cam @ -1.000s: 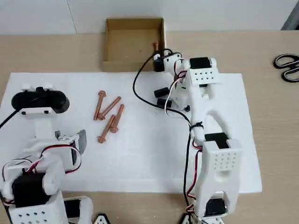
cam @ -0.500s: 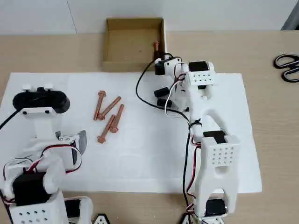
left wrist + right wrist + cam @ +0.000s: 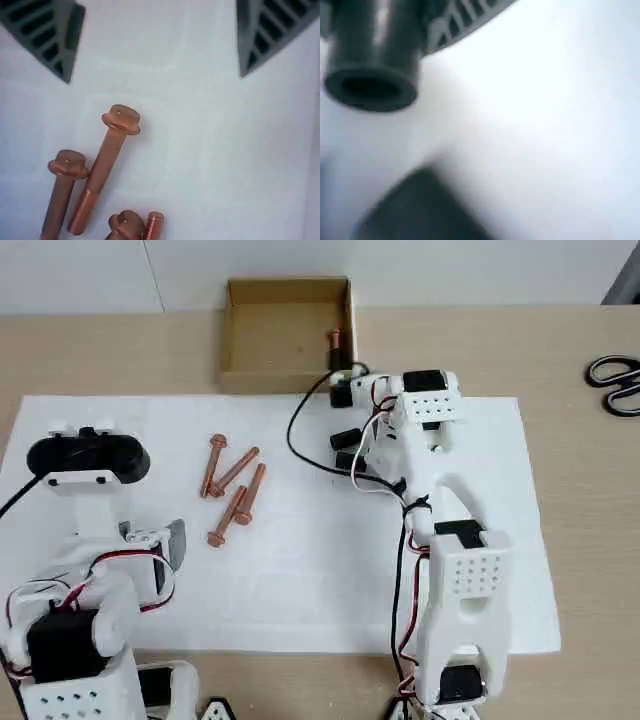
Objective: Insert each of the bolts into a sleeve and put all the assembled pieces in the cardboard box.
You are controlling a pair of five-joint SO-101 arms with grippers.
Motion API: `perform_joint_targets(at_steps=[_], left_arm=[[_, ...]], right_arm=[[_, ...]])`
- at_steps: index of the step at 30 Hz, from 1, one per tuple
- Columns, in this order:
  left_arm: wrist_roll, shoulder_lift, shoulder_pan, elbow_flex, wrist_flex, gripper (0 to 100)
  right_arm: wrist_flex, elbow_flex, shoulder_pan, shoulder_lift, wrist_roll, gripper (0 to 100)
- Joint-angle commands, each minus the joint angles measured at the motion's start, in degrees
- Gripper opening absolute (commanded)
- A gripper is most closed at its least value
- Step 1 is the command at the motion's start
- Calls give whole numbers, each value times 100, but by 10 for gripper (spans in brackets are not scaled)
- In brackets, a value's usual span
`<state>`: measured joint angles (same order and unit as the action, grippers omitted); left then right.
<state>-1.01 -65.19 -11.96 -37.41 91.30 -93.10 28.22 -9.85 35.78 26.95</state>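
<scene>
High view: on the wooden surface [image 3: 560, 340] lies a white sheet [image 3: 300, 590], the cardboard box [image 3: 285, 288] just beyond. Left gripper [image 3: 155, 75], jaws wide, hangs over loose bolts [image 3: 232, 488]. Right gripper [image 3: 341, 368], jaws holding a black sleeve [image 3: 370, 65], is over the white sheet in front of the box. Two more sleeves [image 3: 346, 437] lie nearby.

the bolts [image 3: 232, 490] are coppery orange, the sleeves [image 3: 346, 437] black. the cardboard box [image 3: 287, 285] is plain brown, on a pale wood-grain table [image 3: 560, 340] with a white sheet [image 3: 300, 580]. the arms [image 3: 470, 590] are white with black motors. the left gripper [image 3: 155, 75] has dark grey slatted fingers [image 3: 47, 32]; the scissors [image 3: 615, 383] are black.
</scene>
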Motion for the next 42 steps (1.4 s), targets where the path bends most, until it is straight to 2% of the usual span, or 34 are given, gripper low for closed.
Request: perform_joint_targets(at_steps=[1,10,19,25,42], left_arm=[[-35,-26,-26,40,-105,203],[-35,-26,-26,40,-97,203],[-35,-26,-26,40,-97,203],[-18,-26,-26,40,-97,203],[-18,-26,-26,40,-97,203]], right_arm=[[-277,141,22,-1024,-237,3],[-207,-1222,-426,-1930,-510,3],[884,-2488,-752,-1613,-668,5],[910,-2532,-760,-1481,-835,99],[892,-2549,-752,-1464,-835,155]])
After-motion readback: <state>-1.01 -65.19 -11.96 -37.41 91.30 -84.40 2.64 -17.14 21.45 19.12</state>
